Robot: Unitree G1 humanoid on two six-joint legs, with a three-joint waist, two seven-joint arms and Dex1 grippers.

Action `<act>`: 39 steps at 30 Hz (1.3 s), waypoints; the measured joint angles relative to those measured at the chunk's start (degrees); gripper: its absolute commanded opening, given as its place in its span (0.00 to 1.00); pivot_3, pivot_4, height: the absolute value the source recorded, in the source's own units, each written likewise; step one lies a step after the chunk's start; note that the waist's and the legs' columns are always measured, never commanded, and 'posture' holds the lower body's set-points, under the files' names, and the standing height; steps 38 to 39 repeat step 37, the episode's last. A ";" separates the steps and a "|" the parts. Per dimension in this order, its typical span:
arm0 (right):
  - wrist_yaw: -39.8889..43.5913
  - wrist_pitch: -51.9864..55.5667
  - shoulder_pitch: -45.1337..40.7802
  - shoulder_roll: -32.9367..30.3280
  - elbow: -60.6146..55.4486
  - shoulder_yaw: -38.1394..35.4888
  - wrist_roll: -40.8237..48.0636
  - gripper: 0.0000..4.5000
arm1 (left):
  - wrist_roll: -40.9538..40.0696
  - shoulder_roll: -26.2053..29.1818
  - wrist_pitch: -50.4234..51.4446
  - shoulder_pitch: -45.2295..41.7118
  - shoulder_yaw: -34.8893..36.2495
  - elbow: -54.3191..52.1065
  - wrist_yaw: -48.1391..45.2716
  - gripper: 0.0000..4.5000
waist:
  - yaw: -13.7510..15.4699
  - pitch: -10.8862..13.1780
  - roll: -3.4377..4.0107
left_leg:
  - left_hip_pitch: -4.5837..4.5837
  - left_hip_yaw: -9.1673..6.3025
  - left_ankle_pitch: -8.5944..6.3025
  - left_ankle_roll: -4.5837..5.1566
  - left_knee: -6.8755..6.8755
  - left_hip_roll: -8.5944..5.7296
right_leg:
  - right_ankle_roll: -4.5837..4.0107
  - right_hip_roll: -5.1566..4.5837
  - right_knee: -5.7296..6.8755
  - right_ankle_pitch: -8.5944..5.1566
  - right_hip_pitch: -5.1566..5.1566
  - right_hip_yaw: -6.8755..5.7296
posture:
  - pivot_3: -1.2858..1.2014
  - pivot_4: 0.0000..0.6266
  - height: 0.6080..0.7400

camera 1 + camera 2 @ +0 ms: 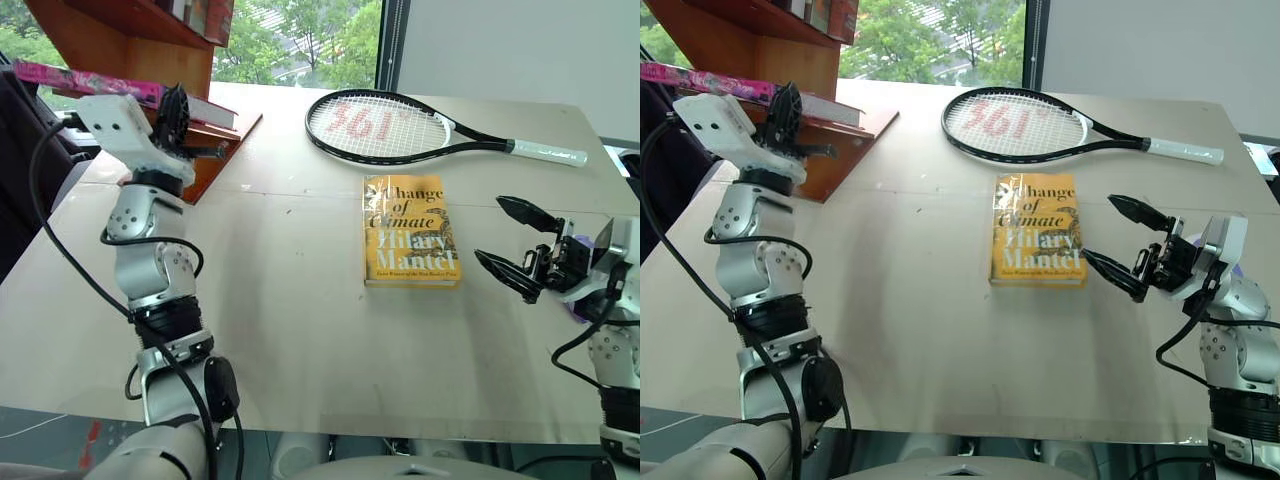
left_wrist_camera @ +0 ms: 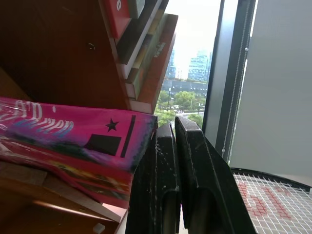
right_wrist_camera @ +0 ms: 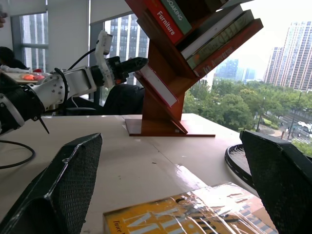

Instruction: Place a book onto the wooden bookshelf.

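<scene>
Black left tool (image 2: 175, 146) shut empty beside the book (image 2: 73, 141); right tool (image 1: 518, 245) open.

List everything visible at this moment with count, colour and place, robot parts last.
book: one, magenta-pink, lying on the wooden bookshelf's lower slanted board.
wooden bookshelf: one, reddish-brown, table's far left corner, other books on its upper boards.
yellow book: one, yellow-orange, flat at table centre.
tennis racket: one, black frame, white grip, beyond the yellow book.
table: one, beige.
left pincer: black, shut, beside the pink book.
right pincer: black, open, right of the yellow book.
</scene>
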 measured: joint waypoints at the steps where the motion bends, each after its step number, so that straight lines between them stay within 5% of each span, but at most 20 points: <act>1: -0.13 0.01 0.09 -0.02 -0.14 0.00 0.00 1.00 | -0.50 0.24 -0.24 -0.37 -0.03 0.67 0.34 0.03 | -0.06 0.00 0.00 | 0.02 0.00 0.00 0.00 0.00 0.00 | 0.00 0.00 0.02 0.00 0.00 0.01 | 0.52 0.24 1.00; 7: -0.85 0.14 1.05 -0.02 -1.16 0.01 0.00 1.00 | -3.58 0.60 -0.13 -0.43 -0.84 1.31 -0.31 0.03 | -0.21 0.00 0.00 | 0.09 0.06 0.00 -0.01 -0.06 0.02 | 0.00 0.03 0.02 0.00 0.00 0.09 | 0.52 0.24 1.00; 14: -0.84 0.56 2.50 -0.16 -1.86 0.04 0.02 1.00 | -13.90 1.28 9.52 10.22 -5.51 -8.71 -8.91 0.03 | -0.07 0.01 0.01 | 0.00 0.04 0.00 -0.01 -0.07 0.02 | 0.01 -0.01 -0.13 -0.01 -0.01 0.05 | 0.52 0.24 1.00; 17: -0.76 0.58 3.48 -0.39 -2.04 -0.14 0.10 1.00 | -15.03 3.22 11.75 14.34 -6.10 -12.33 -9.65 0.20 | -0.12 0.02 0.02 | 0.01 0.03 0.00 -0.01 -0.08 0.02 | 0.01 -0.01 -0.10 -0.01 -0.01 0.06 | 0.52 0.24 1.00; 25: 0.85 -1.14 8.64 -1.49 1.87 -0.53 -2.43 1.00 | -16.64 11.96 20.85 39.39 -13.54 -27.84 -17.77 0.99 | 0.04 0.05 0.10 | 0.10 0.05 -0.02 -0.01 -0.36 0.03 | -0.02 -0.10 -0.23 -0.02 -0.02 0.12 | 0.52 0.24 1.00; 29: 1.80 -6.73 14.23 -1.33 9.46 -0.51 -8.06 1.00 | -19.91 15.70 26.36 52.62 -17.47 -34.94 -22.77 0.99 | 0.04 0.09 0.29 | 0.17 0.05 -0.03 0.01 -0.47 0.03 | -0.06 -0.20 -0.27 -0.04 0.00 0.15 | 0.52 0.24 1.00; 32: 1.67 -9.54 19.95 -1.13 9.69 -0.54 -10.56 1.00 | -13.25 14.90 20.90 57.90 -21.61 -36.07 -21.08 0.99 | 0.08 -0.03 0.50 | 0.45 0.13 -0.03 0.01 -0.89 0.01 | -0.09 -0.22 -0.43 -0.05 0.09 0.24 | 0.52 0.24 1.00; 39: 0.83 -14.52 24.24 -1.76 12.59 -0.64 -14.62 1.00 | -5.98 11.61 14.68 57.26 -24.81 -34.53 -17.58 0.99 | -0.09 -0.28 0.81 | 0.50 0.15 -0.03 0.02 -1.04 0.03 | -0.33 -0.22 -0.48 -0.13 0.07 0.27 | 0.52 0.24 1.00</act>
